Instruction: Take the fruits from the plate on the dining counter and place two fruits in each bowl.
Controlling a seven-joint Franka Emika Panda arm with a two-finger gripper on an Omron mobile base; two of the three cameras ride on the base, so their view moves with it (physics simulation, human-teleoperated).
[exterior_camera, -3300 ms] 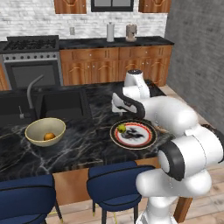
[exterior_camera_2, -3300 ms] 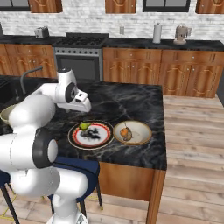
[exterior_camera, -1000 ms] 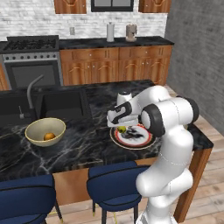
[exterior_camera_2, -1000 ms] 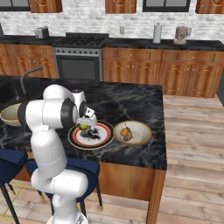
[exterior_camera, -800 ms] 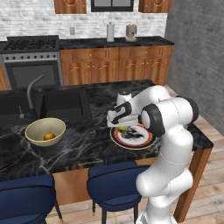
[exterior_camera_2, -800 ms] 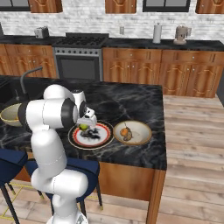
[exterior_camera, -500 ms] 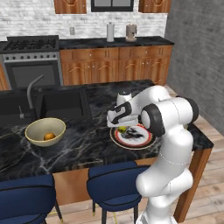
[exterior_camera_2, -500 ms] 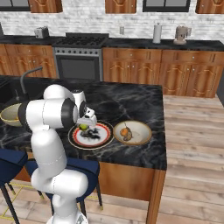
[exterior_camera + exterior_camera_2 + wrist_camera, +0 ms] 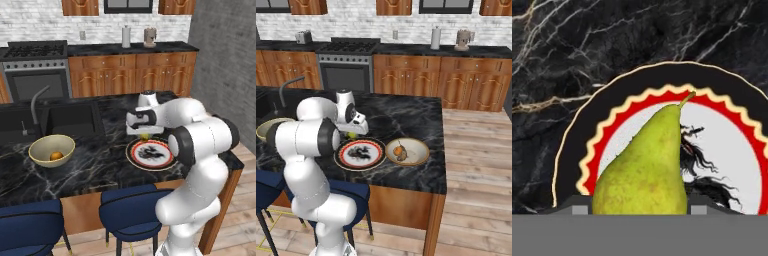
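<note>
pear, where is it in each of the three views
Left base view: pear peeks under the gripper, at the plate's far rim.
Right base view: just under the hand, at the plate's far left rim.
Hand view: large, bottom centre, over the plate.
Shared landmark: the red-rimmed plate.

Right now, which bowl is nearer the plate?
The shallow off-white bowl, right beside the plate on the dining counter. The deep cream bowl holding one orange fruit sits well away, by the sink.

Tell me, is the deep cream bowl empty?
No. The deep cream bowl holds one round orange fruit, seen in the left base view.
</note>
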